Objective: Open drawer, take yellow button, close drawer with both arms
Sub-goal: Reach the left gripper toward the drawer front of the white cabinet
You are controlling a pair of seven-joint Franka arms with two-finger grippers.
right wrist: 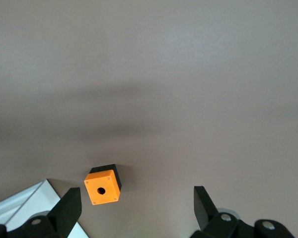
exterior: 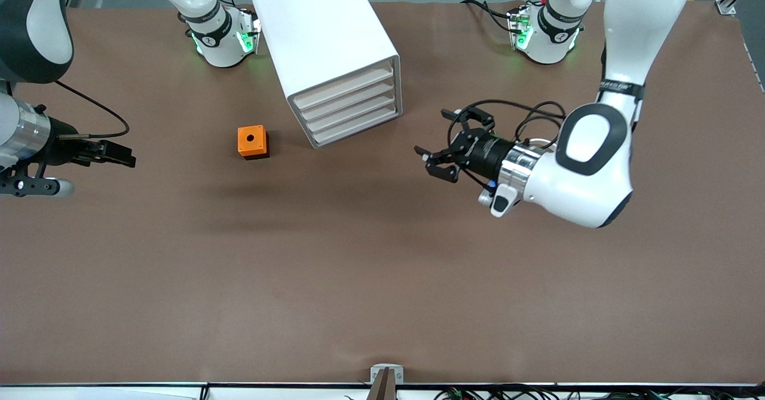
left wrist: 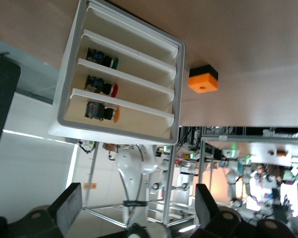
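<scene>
Opening stage of the task, with nothing yet grasped. The left pincer, jaws spread wide and empty, hovers over bare table in front of the cabinet, facing its drawer fronts. The right pincer, likewise wide and empty, waits over the table at the right arm's end. The orange cube sits on the table beside the cabinet, toward the right arm's end. The top drawer appears flush with the three beneath it, so it is judged unopened. In the left wrist view the orange-capped button lies inside one tray. Opening, retrieval and closing all remain.
</scene>
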